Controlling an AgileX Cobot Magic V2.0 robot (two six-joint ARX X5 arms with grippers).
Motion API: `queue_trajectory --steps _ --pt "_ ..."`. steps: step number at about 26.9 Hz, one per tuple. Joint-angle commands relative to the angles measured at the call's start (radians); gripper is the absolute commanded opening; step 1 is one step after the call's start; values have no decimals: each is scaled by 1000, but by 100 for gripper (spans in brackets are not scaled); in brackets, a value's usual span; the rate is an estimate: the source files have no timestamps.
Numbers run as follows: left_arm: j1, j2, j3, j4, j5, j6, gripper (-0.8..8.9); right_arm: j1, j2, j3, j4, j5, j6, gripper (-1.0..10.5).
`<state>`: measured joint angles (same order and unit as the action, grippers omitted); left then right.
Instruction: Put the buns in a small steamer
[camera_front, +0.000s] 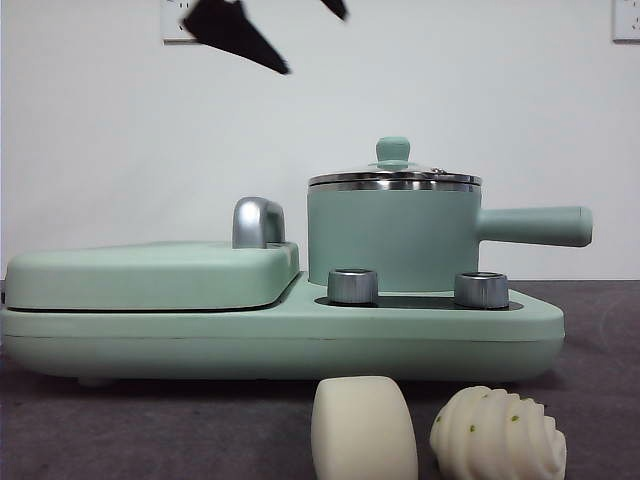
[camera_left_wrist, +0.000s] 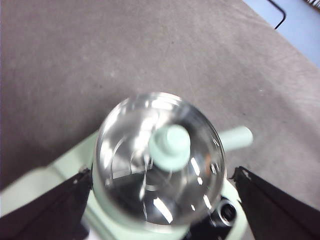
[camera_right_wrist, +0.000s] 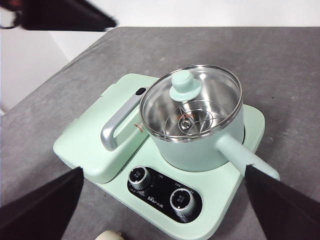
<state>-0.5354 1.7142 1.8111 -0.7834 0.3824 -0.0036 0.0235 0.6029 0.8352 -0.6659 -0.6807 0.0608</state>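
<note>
The small steamer (camera_front: 395, 240) is a mint-green pot with a side handle, and its glass lid (camera_front: 394, 180) is on. It stands on the right half of a mint-green cooker base. Two cream-white buns lie on the table in front of the base: a smooth block (camera_front: 363, 428) and a ridged one with green specks (camera_front: 498, 435). My left gripper (camera_left_wrist: 162, 175) is open and empty, high above the lid's green knob (camera_left_wrist: 170, 147). My right gripper (camera_right_wrist: 164, 171) is open and empty, hovering above the front of the base and looking down on the steamer (camera_right_wrist: 192, 117). Black jaw tips (camera_front: 235, 35) show at the top of the front view.
A flat lidded griddle (camera_front: 150, 275) with a chrome handle (camera_front: 258, 222) fills the left half of the base. Two steel knobs (camera_front: 352, 285) sit on the base in front of the pot. The steamer's handle (camera_front: 535, 226) sticks out to the right. The table is covered with grey cloth (camera_front: 600, 400).
</note>
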Motion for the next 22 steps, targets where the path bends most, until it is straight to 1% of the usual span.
queue_trajectory --steps 1,6,8,10,16,22 --pt "-49 82 87 6 -36 58 435 2 3 13 7 -3 14 514" --pt "-109 162 123 13 -84 72 435 2 3 13 7 -3 18 514" --pt "-136 192 123 18 -127 82 435 2 3 13 7 -3 19 514" --pt "-156 211 123 28 -135 82 434 2 3 13 7 -3 26 514" --pt "-165 248 123 58 -159 83 434 2 3 13 7 -3 41 514" --pt "-165 270 123 43 -159 82 433 2 3 13 6 -3 45 514"
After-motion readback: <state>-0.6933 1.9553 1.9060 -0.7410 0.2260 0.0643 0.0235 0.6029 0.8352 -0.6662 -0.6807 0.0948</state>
